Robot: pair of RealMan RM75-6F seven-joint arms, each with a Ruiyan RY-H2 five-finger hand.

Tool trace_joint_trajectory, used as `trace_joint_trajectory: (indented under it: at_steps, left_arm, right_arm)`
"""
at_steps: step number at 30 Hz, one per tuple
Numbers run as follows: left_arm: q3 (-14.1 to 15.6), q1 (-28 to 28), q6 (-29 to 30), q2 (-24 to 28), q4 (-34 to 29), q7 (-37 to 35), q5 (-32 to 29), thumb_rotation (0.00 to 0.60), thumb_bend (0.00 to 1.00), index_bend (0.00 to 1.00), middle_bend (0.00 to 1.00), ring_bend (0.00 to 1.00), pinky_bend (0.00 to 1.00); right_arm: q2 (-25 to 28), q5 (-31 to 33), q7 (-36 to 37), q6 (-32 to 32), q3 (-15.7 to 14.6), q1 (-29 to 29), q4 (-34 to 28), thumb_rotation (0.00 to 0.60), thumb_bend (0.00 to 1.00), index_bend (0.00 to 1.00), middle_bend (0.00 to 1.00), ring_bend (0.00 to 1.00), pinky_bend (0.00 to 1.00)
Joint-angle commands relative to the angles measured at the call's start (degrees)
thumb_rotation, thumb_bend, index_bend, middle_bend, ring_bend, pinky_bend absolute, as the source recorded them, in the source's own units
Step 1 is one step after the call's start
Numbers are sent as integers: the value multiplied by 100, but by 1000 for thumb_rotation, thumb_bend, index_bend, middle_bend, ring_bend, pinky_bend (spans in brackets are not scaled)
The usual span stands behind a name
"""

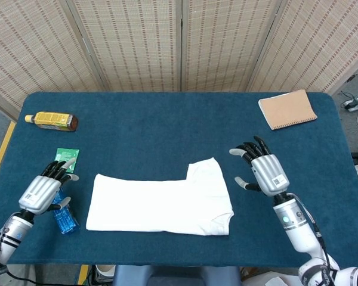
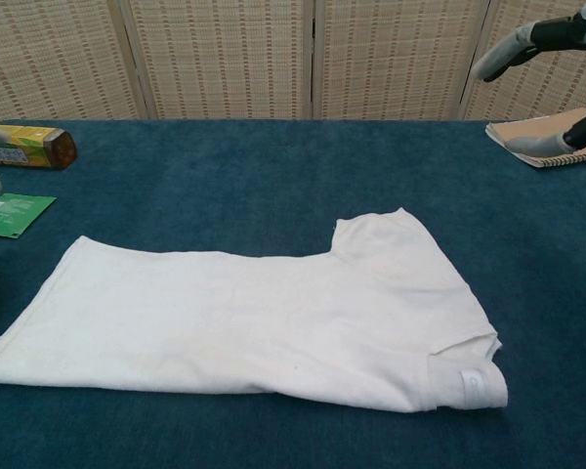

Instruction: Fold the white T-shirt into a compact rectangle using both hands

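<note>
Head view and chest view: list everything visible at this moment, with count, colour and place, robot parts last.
T-shirt: one, white, partly folded, flat at the table's front centre.
Bottle: one, amber with yellow label, lying on its side, far left.
Packet: one, green, flat, left side, in front of the bottle.
Box: one, blue, near the front left edge, partly under the left hand.
Notebook: one, tan, far right corner.
Table: one, dark blue cloth cover.
Screen: woven beige panels behind the table.
Left hand: fingers spread, empty, left of the shirt.
Right hand: fingers spread, empty, right of the shirt.
</note>
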Motion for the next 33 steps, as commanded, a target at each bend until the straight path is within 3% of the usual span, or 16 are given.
trace_joint_trajectory:
  at_steps: [1, 8, 16, 20, 28, 33]
  left_arm:
    - [94, -300, -92, -293, 476, -215, 408, 600, 324, 387, 45, 0, 0]
    - [279, -735, -172, -725, 1293, -568, 981, 600, 324, 405, 60, 0, 0]
    - [451, -1026, -176, -1130, 1999, -355, 1295, 600, 324, 351, 60, 0, 0]
    - [587, -979, 120, -1396, 2513, -439, 1429, 600, 320, 342, 60, 0, 0]
    - [862, -753, 995, -2059, 3789, -980, 1689, 600, 177, 302, 60, 0, 0]
    - [975, -698, 1249, -2351, 4311, -1195, 1764, 600, 175, 289, 60, 0, 0]
  right_arm:
    - [82, -71, 6, 61, -75, -73, -91, 600, 204, 268, 258, 137, 0]
    - [182, -184, 27, 184, -170, -184, -204, 600, 205, 276, 261, 137, 0]
    - [281, -226, 72, 272, -241, -295, -260, 600, 204, 286, 263, 137, 0]
    - [308, -235, 122, 330, -271, -363, -264, 600, 205, 290, 263, 137, 0]
    - [313, -257, 148, 401, -314, -453, -283, 600, 205, 298, 263, 137, 0]
    - [311, -260, 142, 420, -305, -470, -300, 600, 205, 304, 265, 137, 0]
